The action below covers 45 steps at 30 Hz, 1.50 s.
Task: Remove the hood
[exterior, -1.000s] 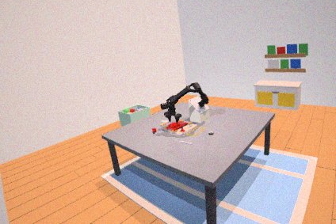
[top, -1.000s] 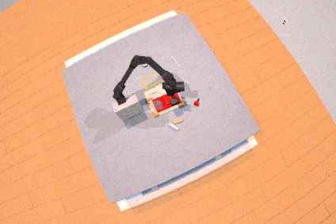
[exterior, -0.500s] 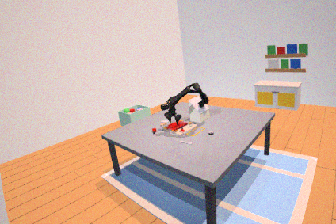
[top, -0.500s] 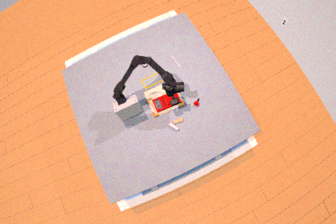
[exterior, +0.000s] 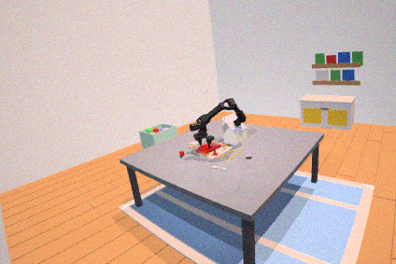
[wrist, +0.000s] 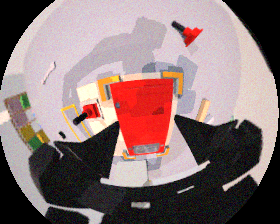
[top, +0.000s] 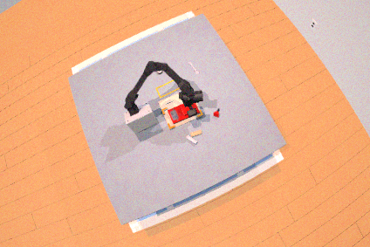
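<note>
Your pincer (wrist: 145, 160) hangs spread wide and holding nothing, directly above the toy car (top: 181, 113) on the table (top: 227, 81), with the red hood (wrist: 144, 118) sitting between its two dark fingers in the wrist view (whether they touch it, you cannot tell from here). The hood is on the car, not in the yellow-outlined marked area (top: 167, 89), which lies just beside the car on the side toward the arm's elbow. A small red piece (top: 216, 113) lies near the car on its far side from the grey base block (top: 141, 122).
</note>
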Available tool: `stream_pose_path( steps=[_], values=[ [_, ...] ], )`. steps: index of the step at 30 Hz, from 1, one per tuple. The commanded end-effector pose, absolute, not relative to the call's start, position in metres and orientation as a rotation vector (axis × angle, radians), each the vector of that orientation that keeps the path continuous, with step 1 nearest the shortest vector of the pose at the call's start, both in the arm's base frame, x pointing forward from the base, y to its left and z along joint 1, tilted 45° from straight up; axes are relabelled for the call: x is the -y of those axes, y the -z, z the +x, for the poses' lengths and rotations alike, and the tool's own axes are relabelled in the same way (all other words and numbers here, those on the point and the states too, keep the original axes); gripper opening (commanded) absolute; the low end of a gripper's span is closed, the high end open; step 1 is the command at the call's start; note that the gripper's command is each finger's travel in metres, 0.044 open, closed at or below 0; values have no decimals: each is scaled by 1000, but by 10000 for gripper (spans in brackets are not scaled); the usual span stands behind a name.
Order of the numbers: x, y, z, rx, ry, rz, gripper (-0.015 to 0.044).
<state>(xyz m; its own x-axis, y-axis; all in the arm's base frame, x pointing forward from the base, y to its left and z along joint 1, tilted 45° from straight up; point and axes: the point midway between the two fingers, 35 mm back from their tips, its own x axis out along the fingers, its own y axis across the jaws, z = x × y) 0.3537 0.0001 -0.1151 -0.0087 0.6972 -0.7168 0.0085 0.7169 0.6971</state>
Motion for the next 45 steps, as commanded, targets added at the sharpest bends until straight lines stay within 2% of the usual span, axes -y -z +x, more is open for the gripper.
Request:
stream_pose_path(
  steps=[1,22,25,35,45],
  values=[
    [-3,116,354,-1496,-602,616,440],
    [-11,124,353,-1496,-603,616,440],
    [-8,123,353,-1497,-601,608,361],
    [-8,123,353,-1497,-601,608,295],
    [-4,119,354,-1497,-601,609,32]
  ],
)
